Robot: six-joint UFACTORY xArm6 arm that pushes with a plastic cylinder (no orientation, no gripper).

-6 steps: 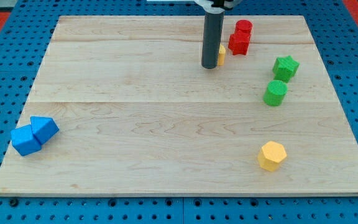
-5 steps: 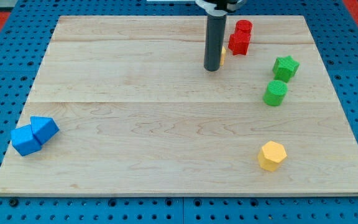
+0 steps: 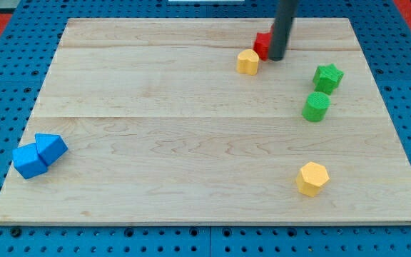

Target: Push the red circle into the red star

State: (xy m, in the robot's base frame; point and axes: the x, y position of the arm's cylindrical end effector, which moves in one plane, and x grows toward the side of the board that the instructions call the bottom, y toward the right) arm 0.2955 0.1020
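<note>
My tip (image 3: 277,58) stands near the board's top edge, right of centre. The dark rod covers most of the red blocks. Only one red piece (image 3: 262,44) shows, at the rod's left side and touching it. I cannot tell whether that piece is the red star or the red circle. The other red block is hidden behind the rod. A small yellow block (image 3: 247,62) lies just to the left of my tip, a little apart from it.
A green star (image 3: 328,77) and a green cylinder (image 3: 317,106) sit at the view's right. A yellow hexagon (image 3: 312,178) lies at the lower right. Two blue blocks (image 3: 31,161) (image 3: 51,147) touch each other at the lower left edge of the wooden board (image 3: 155,143).
The rod has moved right and up, from in front of the yellow block to in front of the red blocks. The yellow block now shows in full; the red blocks are mostly hidden.
</note>
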